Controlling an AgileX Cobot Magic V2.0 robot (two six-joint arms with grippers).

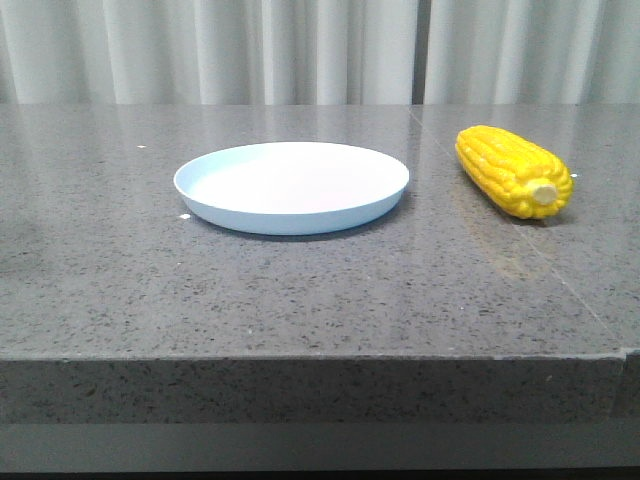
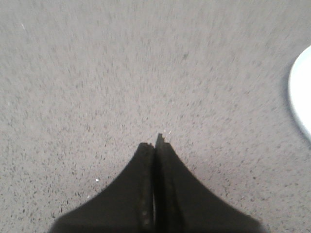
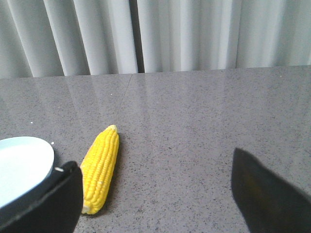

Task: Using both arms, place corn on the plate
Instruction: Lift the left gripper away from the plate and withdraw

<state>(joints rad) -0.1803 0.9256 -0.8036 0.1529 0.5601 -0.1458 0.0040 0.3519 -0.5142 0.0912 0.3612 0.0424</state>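
Note:
The yellow corn (image 1: pixel 512 171) lies on the grey table to the right of the pale blue plate (image 1: pixel 291 185), its stub end toward the front edge. Neither arm shows in the front view. In the right wrist view the corn (image 3: pixel 101 167) lies just beyond my left-hand finger, beside the plate's rim (image 3: pixel 26 162). My right gripper (image 3: pixel 153 191) is open wide and empty, over bare table. My left gripper (image 2: pixel 154 145) is shut and empty, over bare table, with the plate's edge (image 2: pixel 297 97) off to one side.
The grey speckled table (image 1: pixel 300 290) has its front edge close to the camera. White curtains (image 1: pixel 320 50) hang behind the table's far edge.

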